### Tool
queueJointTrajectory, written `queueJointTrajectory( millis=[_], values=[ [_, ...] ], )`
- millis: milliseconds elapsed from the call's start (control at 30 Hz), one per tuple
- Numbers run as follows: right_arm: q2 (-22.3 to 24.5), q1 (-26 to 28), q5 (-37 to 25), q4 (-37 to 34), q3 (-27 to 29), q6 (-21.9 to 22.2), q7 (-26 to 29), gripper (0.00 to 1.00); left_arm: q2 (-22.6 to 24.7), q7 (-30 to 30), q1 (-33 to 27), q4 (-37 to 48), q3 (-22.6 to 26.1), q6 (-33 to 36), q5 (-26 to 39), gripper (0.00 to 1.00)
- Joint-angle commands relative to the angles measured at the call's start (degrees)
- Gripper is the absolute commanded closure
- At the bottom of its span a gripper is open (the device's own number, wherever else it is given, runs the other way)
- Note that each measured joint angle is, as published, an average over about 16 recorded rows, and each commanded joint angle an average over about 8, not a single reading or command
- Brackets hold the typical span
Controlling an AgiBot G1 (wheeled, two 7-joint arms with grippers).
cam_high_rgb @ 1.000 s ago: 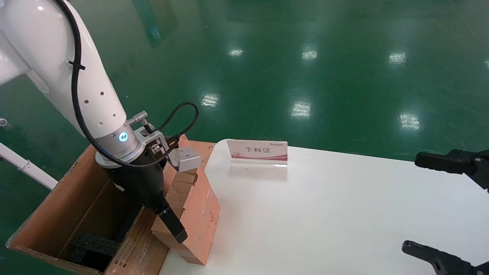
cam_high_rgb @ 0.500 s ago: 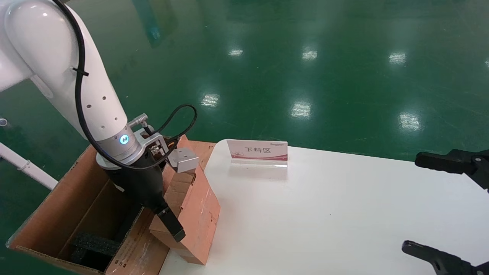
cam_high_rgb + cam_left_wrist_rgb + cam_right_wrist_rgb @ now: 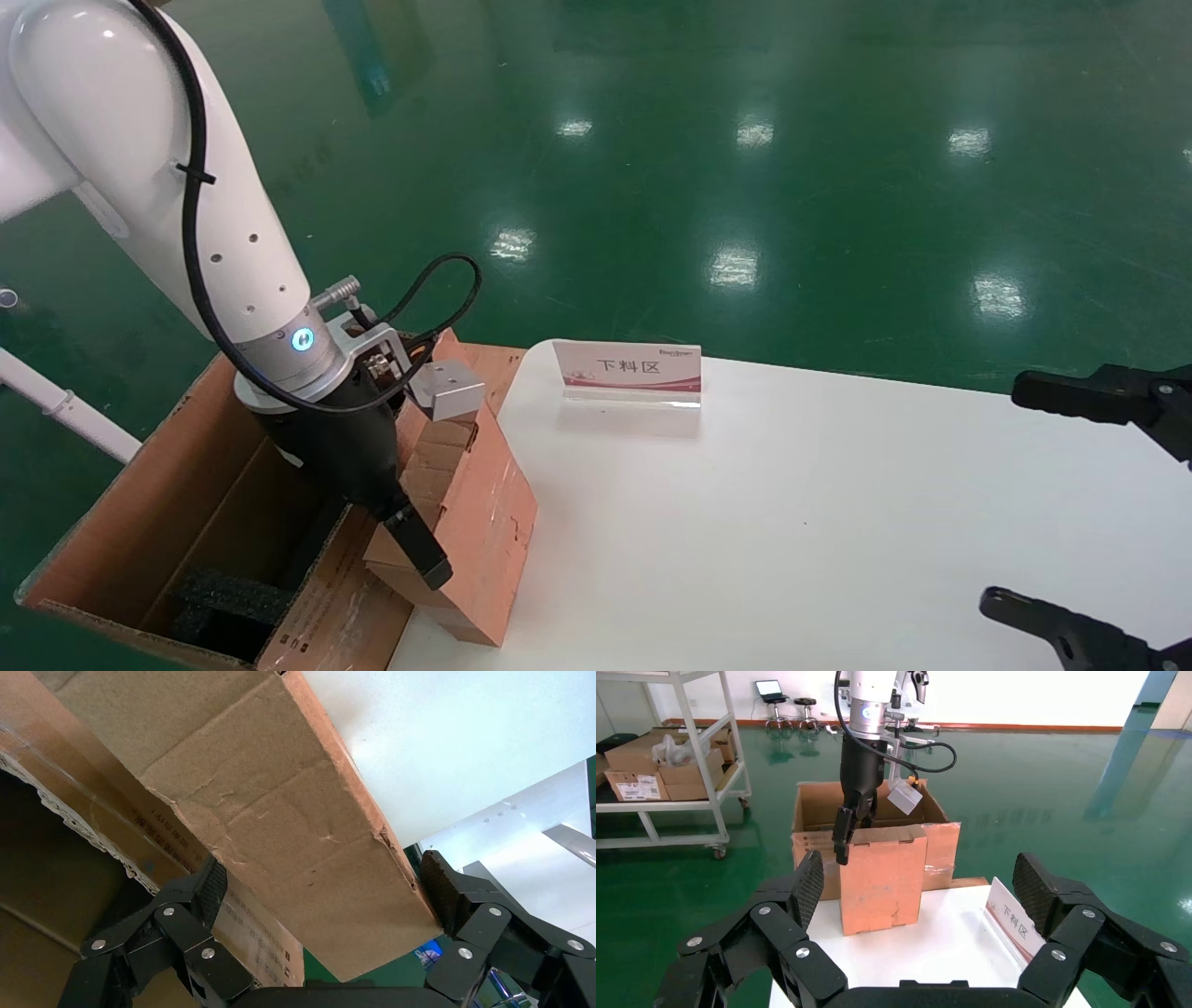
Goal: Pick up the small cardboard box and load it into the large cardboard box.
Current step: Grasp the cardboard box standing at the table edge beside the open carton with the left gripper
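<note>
The small cardboard box (image 3: 484,513) is reddish-brown and stands on edge, tilted, at the table's left edge. Its stepped tabs point up. My left gripper (image 3: 438,559) reaches down from above and is open around it. One finger (image 3: 421,552) lies on the side facing me, and the other is hidden behind the carton. In the left wrist view both pads stand open on opposite sides of the small cardboard box (image 3: 281,811). The large cardboard box (image 3: 140,485) stands open on the floor just left of the table. My right gripper (image 3: 1010,494) waits open at the table's right edge.
A white-and-red sign card (image 3: 627,368) stands at the far edge of the white table (image 3: 792,522). Black foam (image 3: 223,596) lies inside the large carton. A printed flap (image 3: 317,615) leans toward the table. A shelf cart with cartons (image 3: 666,762) stands farther off.
The left gripper and the small carton shifted slightly left toward the large carton a second ago, then stayed still. The right arm has not moved.
</note>
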Motion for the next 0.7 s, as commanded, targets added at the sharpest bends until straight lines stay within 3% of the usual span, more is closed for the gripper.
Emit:
queueJointTrajectory(
  millis=[33, 267, 300, 700],
  values=[
    [0.00, 0.00, 0.00, 0.00, 0.00, 0.00, 0.00, 0.08, 0.00, 0.03, -0.01, 0.01, -0.01, 0.01, -0.02, 1.00],
    [0.00, 0.00, 0.00, 0.00, 0.02, 0.00, 0.00, 0.95, 0.00, 0.07, -0.03, 0.04, -0.04, 0.04, -0.05, 1.00],
    [0.00, 0.00, 0.00, 0.00, 0.02, 0.00, 0.00, 1.00, 0.00, 0.08, -0.03, 0.05, -0.04, 0.04, -0.05, 1.00],
    [0.00, 0.00, 0.00, 0.00, 0.04, 0.00, 0.00, 1.00, 0.00, 0.12, -0.04, 0.08, -0.08, 0.09, -0.09, 1.00]
  ],
)
